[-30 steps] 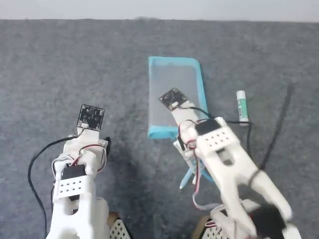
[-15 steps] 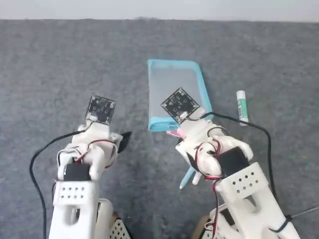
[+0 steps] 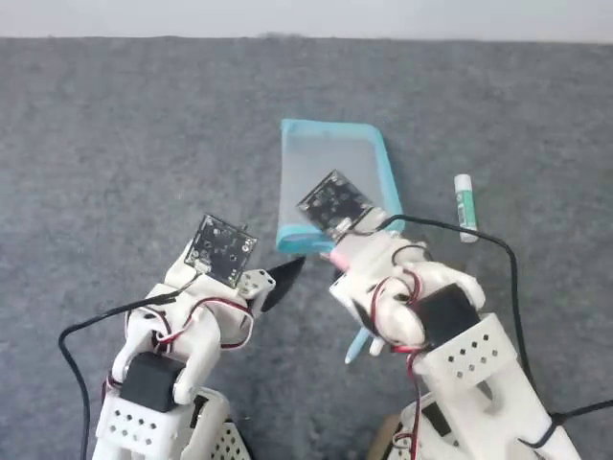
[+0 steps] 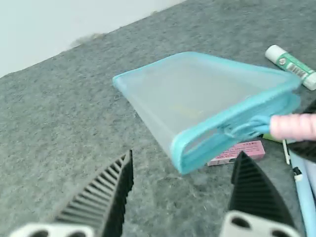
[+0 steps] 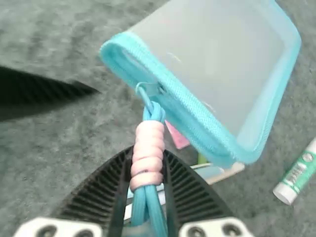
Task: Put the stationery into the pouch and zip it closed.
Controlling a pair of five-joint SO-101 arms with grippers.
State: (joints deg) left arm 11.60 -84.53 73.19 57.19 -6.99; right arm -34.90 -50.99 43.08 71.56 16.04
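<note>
While my right gripper point(image 5: 147, 158) is clamped tight on the zipper pull point(image 5: 148, 133), a turquoise cord threaded with pink beads, my left gripper point(image 4: 185, 157) hangs with its jaws spread wide and nothing between them, just short of the pouch point(image 4: 197, 98). The cord runs from between my right fingers to the slider at the near corner of the pouch, which sits at the middle of the grey mat point(image 3: 115, 144) in the high view.

Seen from above, my left gripper's dark fingertip point(image 3: 284, 276) lies at 7 o'clock from the pouch's near end, close to it but apart. My right gripper sits at 6 o'clock from that same end, under its own wrist camera.

The pouch is a translucent case edged in turquoise, its long side running toward 12 o'clock. Whether the zip is open or shut, I cannot tell. Its near end lies over a pink eraser point(image 4: 237, 152), which shows partly from beneath it. A blue pen point(image 3: 357, 343) pokes out at 6 o'clock from the pouch, beneath my right arm. A green-and-white glue stick point(image 3: 465, 206) lies on the mat at 3 o'clock from the pouch, apart from it and outside the case. A pale wall point(image 3: 306, 17) borders the mat at 12 o'clock.
</note>
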